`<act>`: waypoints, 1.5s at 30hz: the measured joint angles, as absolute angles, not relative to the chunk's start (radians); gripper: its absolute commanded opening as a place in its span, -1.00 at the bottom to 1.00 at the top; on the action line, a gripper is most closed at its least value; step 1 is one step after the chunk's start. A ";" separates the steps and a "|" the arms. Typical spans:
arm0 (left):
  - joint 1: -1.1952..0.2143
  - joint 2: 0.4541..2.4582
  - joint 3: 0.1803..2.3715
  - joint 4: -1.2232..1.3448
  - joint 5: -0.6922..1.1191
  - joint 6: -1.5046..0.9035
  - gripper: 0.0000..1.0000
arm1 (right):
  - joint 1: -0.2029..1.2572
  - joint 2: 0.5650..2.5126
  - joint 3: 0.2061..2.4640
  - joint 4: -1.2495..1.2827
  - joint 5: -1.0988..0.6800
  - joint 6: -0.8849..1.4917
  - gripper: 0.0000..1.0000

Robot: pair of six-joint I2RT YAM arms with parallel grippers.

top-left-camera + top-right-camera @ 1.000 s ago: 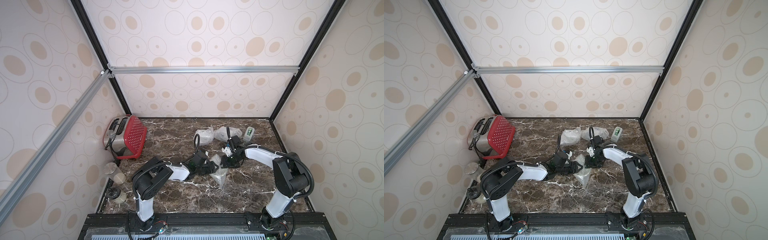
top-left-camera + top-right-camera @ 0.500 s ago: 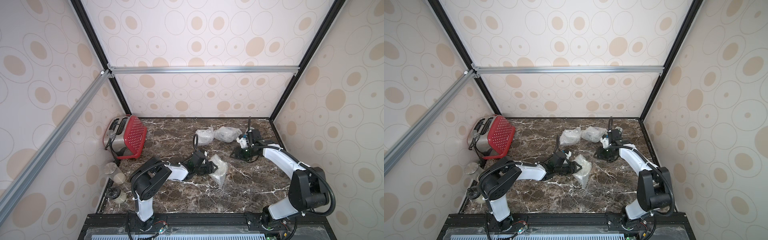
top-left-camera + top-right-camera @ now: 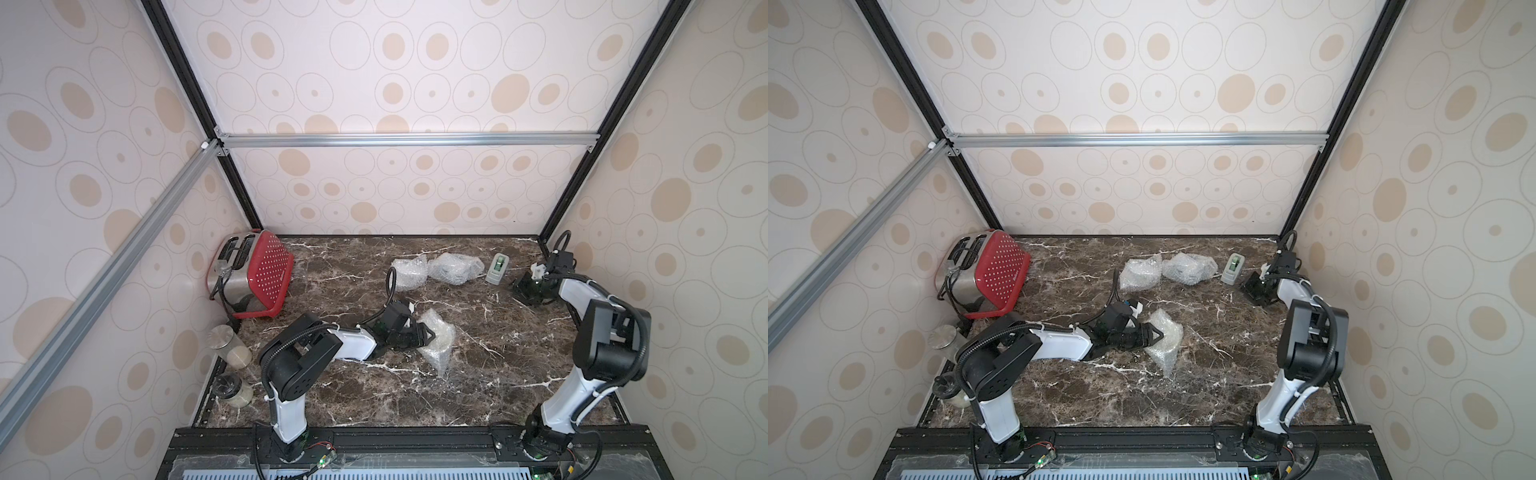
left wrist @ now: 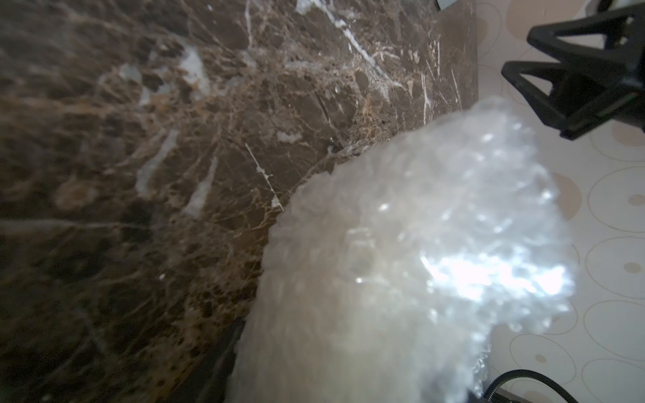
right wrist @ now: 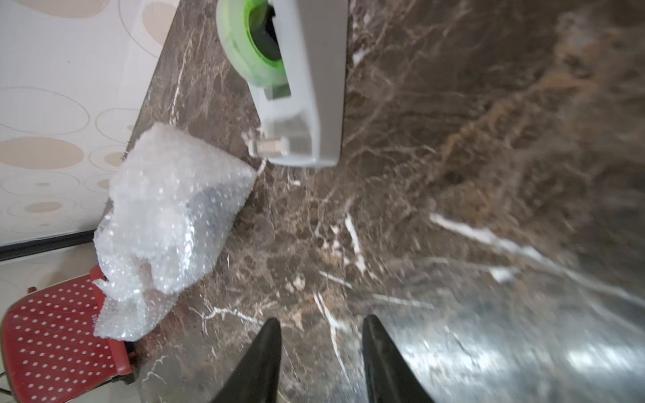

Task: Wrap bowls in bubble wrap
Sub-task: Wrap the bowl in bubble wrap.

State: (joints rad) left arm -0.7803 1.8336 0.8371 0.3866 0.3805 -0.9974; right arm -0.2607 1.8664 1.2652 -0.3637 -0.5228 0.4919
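Left end effector (image 3: 420, 332), mid-frame in both top views, is clamped on the left flank of a bubble wrap bundle (image 3: 438, 338) that rests on the table (image 3: 478, 386). A loose tail of film trails toward the lower edge. I'd say the last wrap is being pinned shut so it can be taped. Up and rightward sit a second bundle (image 3: 409, 272) and a third bundle (image 3: 455, 268) side by side. Next comes the tape dispenser (image 3: 497, 269), then the right end effector (image 5: 323, 319), fingers spread with nothing between them, aimed at the dispenser's cutter end. Next, I reckon, it must pinch the tape's free end, draw a strip without dragging the dispenser along, and carry it to the pinned bundle.

No bowl shows outright. A creamy tone glows through the pinned bundle in the left wrist view and a greyish shadow through the third bundle in the right wrist view, but no pattern is legible. Film hides the left fingers up close, and that view is blurred. The tape's free end I can't make out.
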 measured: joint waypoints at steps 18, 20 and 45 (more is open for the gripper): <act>-0.775 1.840 0.845 0.388 0.395 -0.997 0.30 | -0.243 2.087 1.499 -0.323 -0.592 0.517 -0.18; -0.775 1.840 0.845 0.388 0.396 -0.998 0.30 | -0.220 2.012 1.426 -0.362 -0.609 0.491 -0.08; -0.768 1.848 0.855 0.386 0.411 -0.979 0.31 | 0.335 1.705 1.148 -0.699 -0.497 0.111 0.37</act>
